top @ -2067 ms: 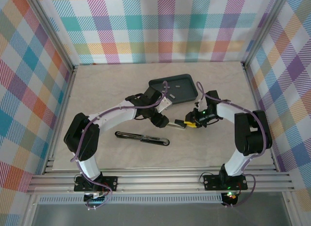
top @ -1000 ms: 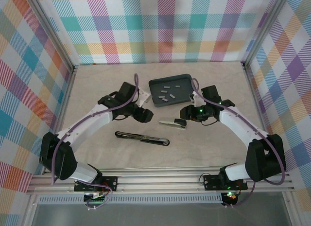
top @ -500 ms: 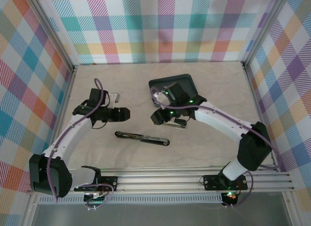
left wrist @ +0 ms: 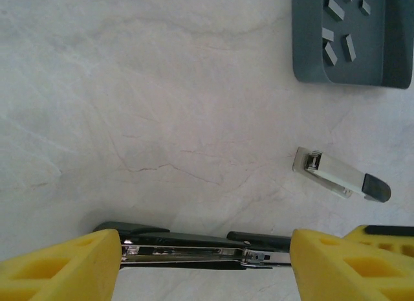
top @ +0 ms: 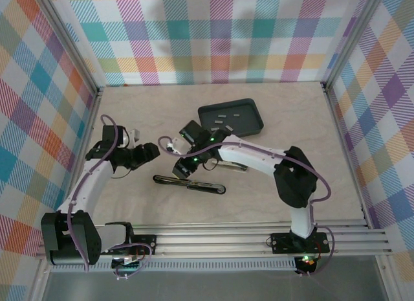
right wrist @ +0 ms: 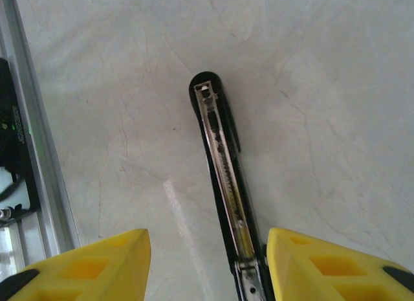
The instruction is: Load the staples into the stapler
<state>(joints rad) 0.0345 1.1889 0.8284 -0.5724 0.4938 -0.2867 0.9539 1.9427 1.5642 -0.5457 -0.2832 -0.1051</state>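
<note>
We see a pale table with a marble pattern, faint veins running across its top. A dark grey tray with a raised rim and rounded corners sits on it near the far edge, a little right of the middle and slightly askew to that edge. In the left wrist view the tray lies at the upper right. Walls of pastel plaid cloth close off the far, left and right edges. Bare metal posts stand at the two far corners. Ribbed metal rails run along the near edge.
</note>
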